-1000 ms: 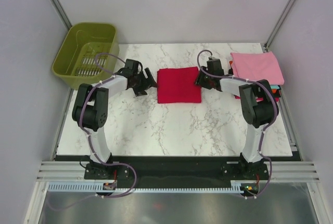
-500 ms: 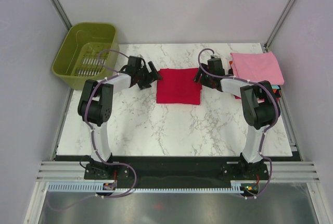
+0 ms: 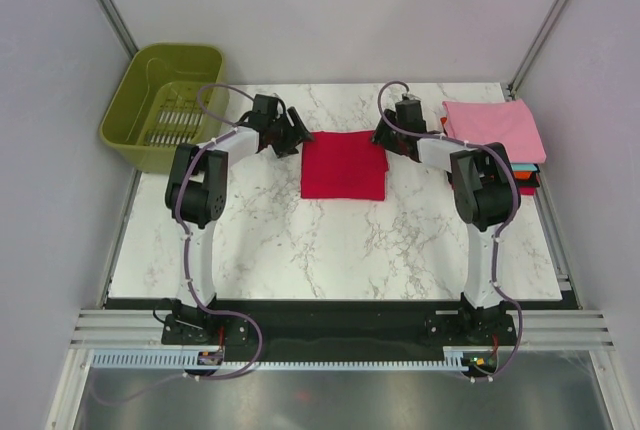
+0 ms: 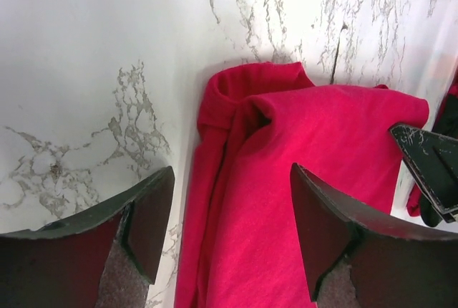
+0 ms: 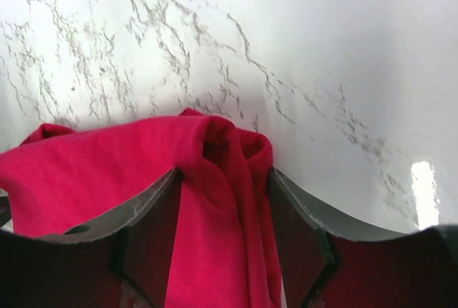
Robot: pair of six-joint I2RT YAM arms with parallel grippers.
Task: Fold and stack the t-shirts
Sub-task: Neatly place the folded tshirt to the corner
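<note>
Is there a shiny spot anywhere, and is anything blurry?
Right wrist view: a bright glare patch on the table at the right edge. Left wrist view: the table washes out white at upper left. Top view: even light, the red t-shirt sharp.

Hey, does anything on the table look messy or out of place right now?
Mostly tidy. The folded red shirt is bunched and lumpy at its far corners, as both wrist views show. Under the pink shirt, lower layers of the stack poke out unevenly along the near right edge.
</note>
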